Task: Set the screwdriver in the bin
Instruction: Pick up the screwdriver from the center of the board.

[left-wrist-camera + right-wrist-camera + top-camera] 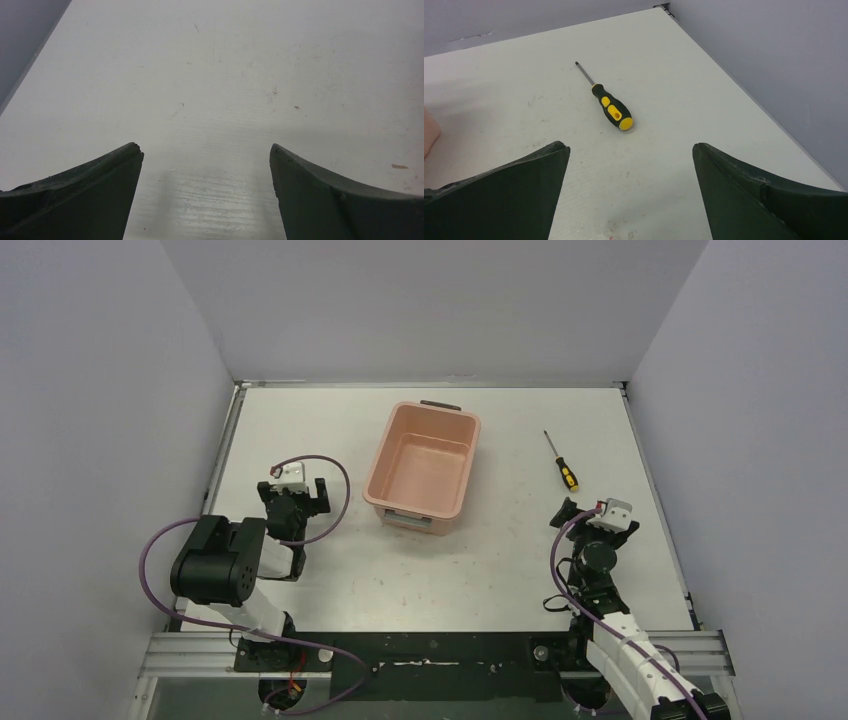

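The screwdriver point(561, 462) lies flat on the white table, right of the bin, its thin shaft pointing away and its yellow-and-black handle nearer to me. It also shows in the right wrist view point(609, 105), just ahead of the open fingers. The salmon-pink bin point(382, 454) stands empty at the table's middle; only a sliver of it point(429, 135) shows at the right wrist view's left edge. My right gripper point(593, 512) is open and empty, a little short of the handle. My left gripper point(293, 491) is open and empty, left of the bin, over bare table point(210, 90).
Grey walls enclose the table on the left, back and right; the right wall point(774, 60) runs close to the screwdriver. The table's right edge point(655, 500) lies just beyond my right gripper. Purple cables loop around both arms.
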Motion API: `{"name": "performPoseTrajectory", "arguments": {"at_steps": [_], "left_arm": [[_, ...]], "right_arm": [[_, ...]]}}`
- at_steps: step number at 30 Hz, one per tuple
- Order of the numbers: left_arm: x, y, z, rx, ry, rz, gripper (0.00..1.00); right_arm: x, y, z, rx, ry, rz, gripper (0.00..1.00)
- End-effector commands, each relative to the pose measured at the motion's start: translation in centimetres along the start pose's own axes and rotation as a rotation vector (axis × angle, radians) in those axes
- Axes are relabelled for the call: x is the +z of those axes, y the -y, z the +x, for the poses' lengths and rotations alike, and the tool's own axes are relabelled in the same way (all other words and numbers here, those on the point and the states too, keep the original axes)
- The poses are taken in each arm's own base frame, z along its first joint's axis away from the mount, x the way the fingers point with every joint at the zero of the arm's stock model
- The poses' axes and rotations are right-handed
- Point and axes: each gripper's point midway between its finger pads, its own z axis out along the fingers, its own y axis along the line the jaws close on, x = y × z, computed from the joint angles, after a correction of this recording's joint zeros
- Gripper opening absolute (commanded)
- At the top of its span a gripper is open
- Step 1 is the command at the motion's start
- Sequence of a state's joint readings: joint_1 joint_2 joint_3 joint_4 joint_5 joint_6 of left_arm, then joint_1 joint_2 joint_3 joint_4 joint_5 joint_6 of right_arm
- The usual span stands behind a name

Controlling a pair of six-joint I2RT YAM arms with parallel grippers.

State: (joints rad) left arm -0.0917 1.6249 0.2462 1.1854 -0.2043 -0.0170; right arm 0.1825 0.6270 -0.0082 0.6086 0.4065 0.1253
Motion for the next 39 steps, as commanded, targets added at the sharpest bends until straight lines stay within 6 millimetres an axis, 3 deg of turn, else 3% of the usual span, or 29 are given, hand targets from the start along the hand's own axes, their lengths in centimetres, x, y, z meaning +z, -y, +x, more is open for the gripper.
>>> {"name": "performPoseTrajectory", "arguments": {"at_steps": [1, 17, 23, 29, 39], "left_arm": [[0.1, 0.0, -1.5, -0.013, 0.051, 0.001, 0.97], [0.1, 0.0, -1.5, -0.013, 0.05, 0.001, 0.97], [0.1, 0.1, -1.5, -0.013, 0.052, 0.002, 0.97], [0.1, 0.1, -1.5, -0.013, 0.051, 0.002, 0.97], [0.1, 0.1, -1.5, -0.014, 0.051, 0.002, 0.97]], "right_arm": [[-0.2, 0.4, 0.8, 0.014, -0.001, 0.014, 1.0], [0.1, 0.0, 0.4, 0.018, -0.018, 0.006, 1.0], [1.5, -1.5, -3.8, 0.026, -0.004, -0.017, 1.0], [3.2, -2.9, -7.6, -0.032, -0.112, -0.022, 1.0], [5.3, -4.9, -9.0, -0.234, -0.525, -0.04, 1.0]]}}
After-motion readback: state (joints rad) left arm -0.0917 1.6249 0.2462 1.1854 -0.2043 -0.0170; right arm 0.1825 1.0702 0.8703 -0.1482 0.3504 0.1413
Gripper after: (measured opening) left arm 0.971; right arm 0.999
